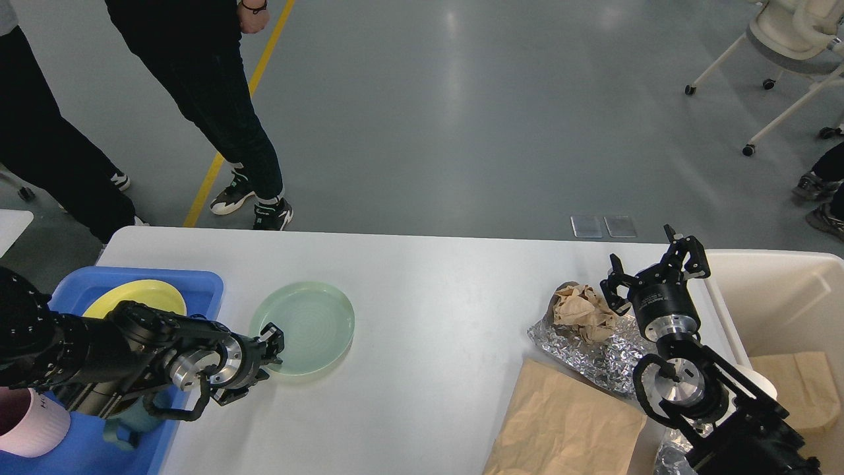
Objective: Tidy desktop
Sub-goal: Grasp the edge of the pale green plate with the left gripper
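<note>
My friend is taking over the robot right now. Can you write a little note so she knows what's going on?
Left gripper: at the near-left rim of the green plate; whether it grips is unclear.
Right gripper: open, empty, above the crumpled paper.
Done: yellow plate and mugs sit in the blue tray.
Left on the desktop: green plate, crumpled paper, foil, brown bag.

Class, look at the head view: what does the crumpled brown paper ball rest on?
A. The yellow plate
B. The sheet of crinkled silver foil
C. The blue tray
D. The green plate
B. The crumpled brown paper ball sits on the crinkled silver foil on the desktop, just left of the right claw, far from the green plate and the blue tray.
</note>
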`<state>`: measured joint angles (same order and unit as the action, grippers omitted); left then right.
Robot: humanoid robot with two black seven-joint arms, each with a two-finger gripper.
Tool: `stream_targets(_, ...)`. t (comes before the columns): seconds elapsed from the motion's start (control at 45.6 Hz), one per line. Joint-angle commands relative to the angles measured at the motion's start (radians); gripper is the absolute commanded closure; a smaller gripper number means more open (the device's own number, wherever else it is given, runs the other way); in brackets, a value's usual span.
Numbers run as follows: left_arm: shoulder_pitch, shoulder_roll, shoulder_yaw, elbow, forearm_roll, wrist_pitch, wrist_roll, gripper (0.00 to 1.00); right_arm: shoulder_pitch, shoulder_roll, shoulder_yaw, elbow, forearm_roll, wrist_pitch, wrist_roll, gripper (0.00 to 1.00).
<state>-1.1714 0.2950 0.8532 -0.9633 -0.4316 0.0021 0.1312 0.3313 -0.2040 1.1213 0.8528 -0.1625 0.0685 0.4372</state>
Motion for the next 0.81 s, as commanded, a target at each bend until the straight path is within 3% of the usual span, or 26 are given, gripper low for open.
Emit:
stream_targets(0.0, -0.001, 0.001, 0.001, 0.001, -0.002, -0.016, 0.001, 0.85, 0.0, 0.0, 0.0, 0.0, 0.001, -0.001, 0.0, 0.0)
stream_targets(0.197, 0.001, 0.001, 0.0, 0.0, -0.007, -0.025, 0.002, 1.0, 0.0, 0.0, 0.0, 0.0, 0.0, 0.001, 0.0, 0.0)
stream_targets(0.789, -0.02, 0.016, 0.0, -0.02, -0.009, -0.066, 0.013, 1.0, 0.0, 0.0, 0.0, 0.0, 0.0, -0.001, 0.0, 0.0)
